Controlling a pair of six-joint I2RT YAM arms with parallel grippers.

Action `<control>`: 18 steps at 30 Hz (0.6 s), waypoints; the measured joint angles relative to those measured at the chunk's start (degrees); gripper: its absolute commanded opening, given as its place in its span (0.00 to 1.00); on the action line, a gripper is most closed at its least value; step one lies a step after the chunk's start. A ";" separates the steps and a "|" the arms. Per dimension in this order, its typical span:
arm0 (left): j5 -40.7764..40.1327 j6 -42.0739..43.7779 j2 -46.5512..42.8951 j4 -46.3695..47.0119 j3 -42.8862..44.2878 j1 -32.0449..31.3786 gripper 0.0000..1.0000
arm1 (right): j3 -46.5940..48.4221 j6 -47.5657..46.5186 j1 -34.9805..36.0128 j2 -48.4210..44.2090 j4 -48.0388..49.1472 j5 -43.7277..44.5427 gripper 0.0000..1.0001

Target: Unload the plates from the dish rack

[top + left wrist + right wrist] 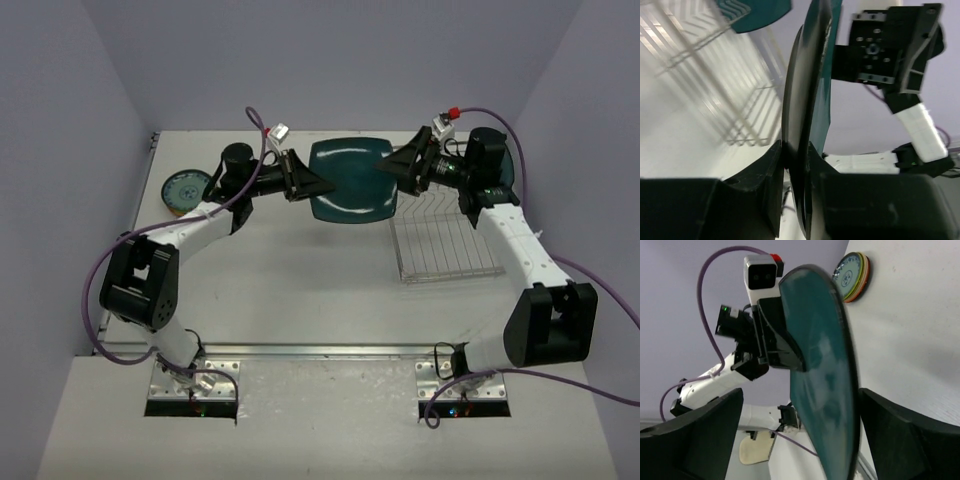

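Observation:
A large dark-teal rounded-square plate (350, 180) hangs in the air above the table's far middle, left of the silver wire dish rack (445, 245). My left gripper (325, 185) is shut on its left edge; the left wrist view shows the fingers (767, 170) clamping the rim of the plate (810, 90). My right gripper (395, 165) is at the plate's right edge. In the right wrist view its jaws stand wide open around the plate (825, 365). A second teal plate (514, 165) stands at the rack's far end, partly hidden by the right arm.
A stack of small round plates (187, 190) lies at the far left of the table; it also shows in the right wrist view (856, 274). Purple walls enclose the table on three sides.

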 measured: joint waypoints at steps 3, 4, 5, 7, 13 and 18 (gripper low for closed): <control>4.66 9.31 3.57 -12.37 7.35 5.72 0.00 | 1.26 -2.50 -1.95 0.02 -4.29 1.07 0.99; 4.92 13.18 4.43 -16.53 9.14 7.37 0.00 | 1.52 -3.12 -3.53 0.02 -5.56 1.06 0.99; 4.83 16.82 6.00 -20.15 12.01 10.09 0.00 | 1.76 -3.70 -5.14 0.02 -6.55 1.13 0.99; 3.71 23.67 9.46 -27.78 17.47 14.64 0.00 | 1.98 -4.67 -8.30 0.02 -7.89 1.22 0.99; -0.84 37.87 21.09 -45.46 28.62 20.77 0.00 | 2.00 -7.16 -13.01 -0.02 -10.43 1.74 0.99; -1.08 41.98 33.10 -52.36 37.20 19.23 0.00 | 2.00 -8.71 -13.60 -0.14 -12.40 0.88 0.99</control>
